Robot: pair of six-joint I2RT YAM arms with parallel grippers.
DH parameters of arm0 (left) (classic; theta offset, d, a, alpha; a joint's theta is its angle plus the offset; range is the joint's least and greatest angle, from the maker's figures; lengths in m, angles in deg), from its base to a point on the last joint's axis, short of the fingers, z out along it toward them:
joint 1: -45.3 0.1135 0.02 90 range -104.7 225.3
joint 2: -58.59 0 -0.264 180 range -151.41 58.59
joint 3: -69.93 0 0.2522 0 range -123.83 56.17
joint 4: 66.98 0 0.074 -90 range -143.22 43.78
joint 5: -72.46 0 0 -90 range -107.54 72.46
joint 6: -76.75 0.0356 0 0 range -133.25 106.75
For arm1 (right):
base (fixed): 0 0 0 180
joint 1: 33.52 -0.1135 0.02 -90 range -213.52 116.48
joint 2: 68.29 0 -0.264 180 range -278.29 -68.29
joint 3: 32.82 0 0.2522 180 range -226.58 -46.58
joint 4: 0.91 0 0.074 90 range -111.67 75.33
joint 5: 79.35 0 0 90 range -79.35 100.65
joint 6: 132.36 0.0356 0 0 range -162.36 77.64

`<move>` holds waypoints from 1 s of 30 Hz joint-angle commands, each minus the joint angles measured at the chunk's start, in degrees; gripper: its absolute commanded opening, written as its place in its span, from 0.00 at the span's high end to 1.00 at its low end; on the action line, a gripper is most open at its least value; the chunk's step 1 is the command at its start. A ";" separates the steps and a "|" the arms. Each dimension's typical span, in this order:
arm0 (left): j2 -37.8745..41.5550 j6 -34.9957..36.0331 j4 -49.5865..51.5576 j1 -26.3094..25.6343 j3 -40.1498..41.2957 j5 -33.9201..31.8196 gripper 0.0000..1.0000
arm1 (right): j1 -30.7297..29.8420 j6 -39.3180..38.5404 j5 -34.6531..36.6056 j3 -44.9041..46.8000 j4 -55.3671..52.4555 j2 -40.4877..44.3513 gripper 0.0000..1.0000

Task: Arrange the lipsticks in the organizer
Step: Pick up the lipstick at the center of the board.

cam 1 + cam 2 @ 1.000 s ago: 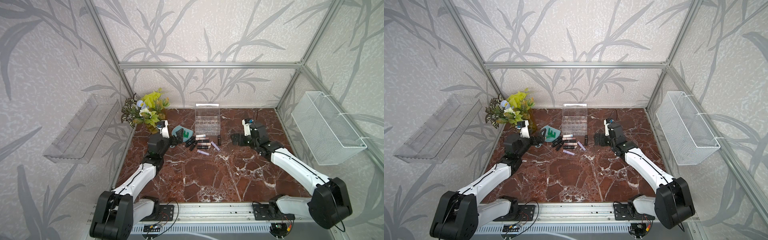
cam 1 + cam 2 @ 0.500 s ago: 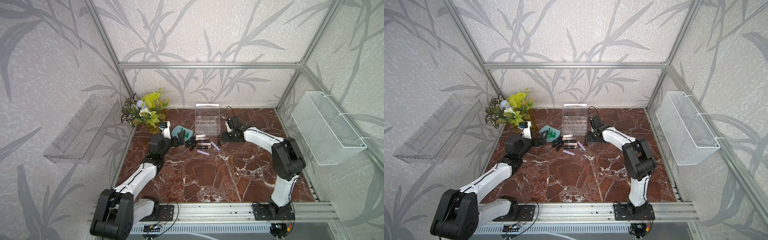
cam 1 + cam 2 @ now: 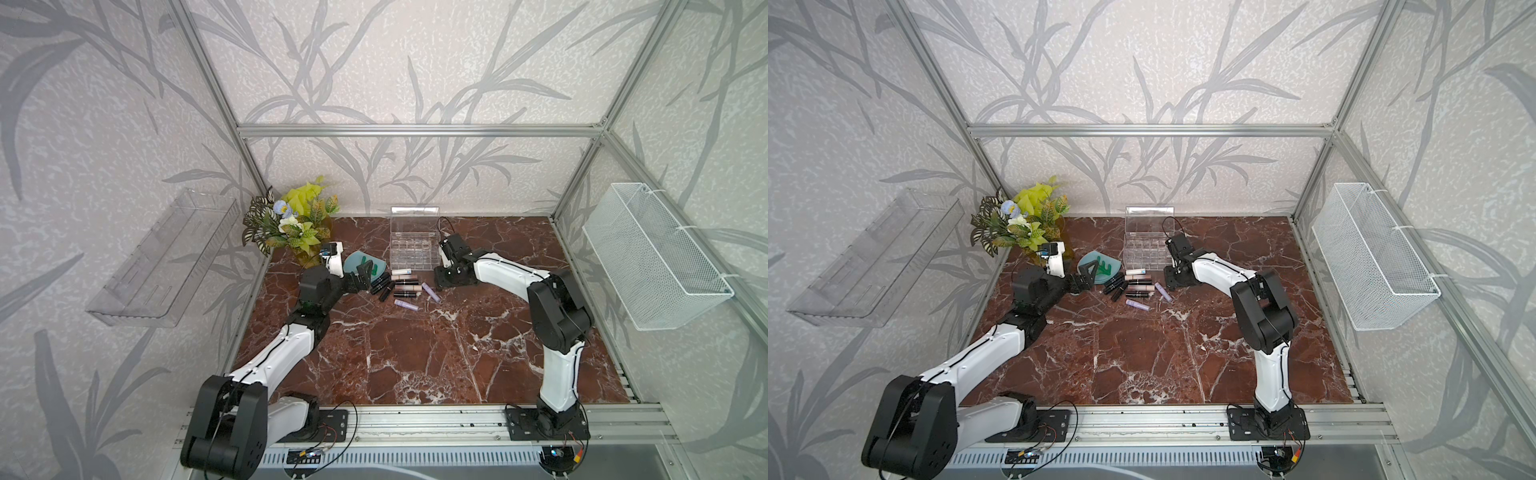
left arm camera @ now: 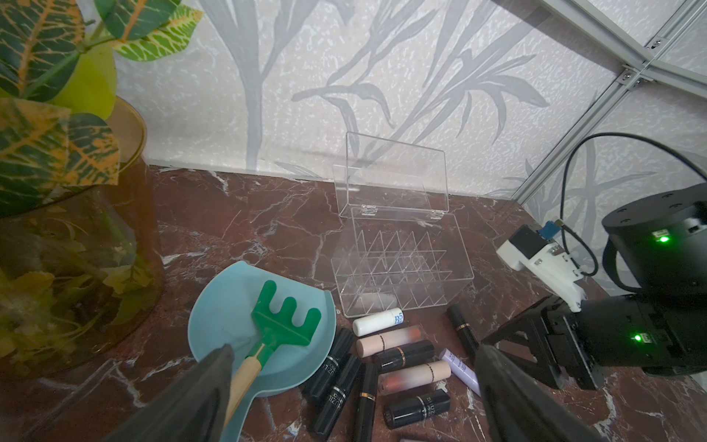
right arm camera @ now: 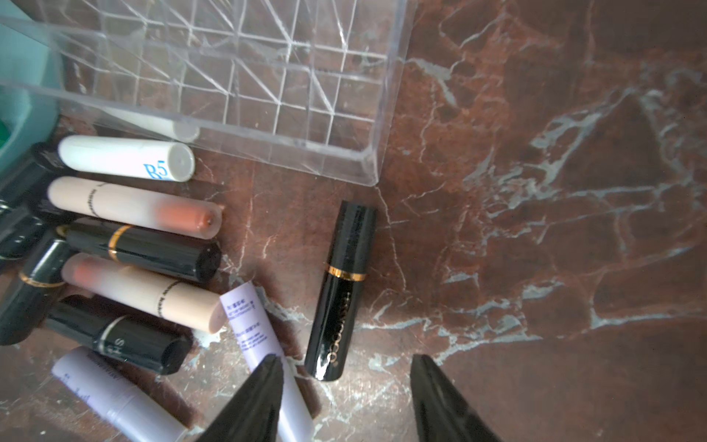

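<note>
Lipsticks [image 3: 401, 286] lie clustered before the open clear organizer [image 3: 414, 251].

Both top views look down from high at the front. I get the whole tabletop [image 3: 415, 353], far off. Left wrist looks low across at the organizer [image 4: 401, 264]; right wrist hangs close over the lipsticks [image 5: 134, 206] — sharing that organizer's near corner.

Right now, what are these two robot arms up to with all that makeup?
They are meant to put lipsticks into the clear organizer, whose lid is up and whose cells look empty. The lipsticks lie heaped on the table just in front of it. The right gripper, jaws apart, is poised over one black lipstick lying apart by the organizer's corner, not gripping it. The left gripper hangs wide open near the heap, by a blue dish holding a green rake.
</note>
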 commanded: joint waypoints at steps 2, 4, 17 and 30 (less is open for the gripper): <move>0.13 1.05 0.33 -0.34 -1.82 0.27 0.00 | -0.14 -0.24 1.68 -2.53 -1.33 -2.71 0.45; 0.10 1.13 0.35 -0.31 -1.83 0.21 0.00 | -0.20 -0.79 2.63 -3.95 -1.87 -3.99 0.46; -0.30 1.49 0.65 -0.62 -2.16 0.34 0.01 | -0.06 -1.69 5.08 -5.11 -3.21 -8.30 0.55; -0.23 1.22 1.00 -1.41 -2.69 0.36 0.04 | 0.12 -2.45 4.90 2.02 -1.13 -3.70 0.77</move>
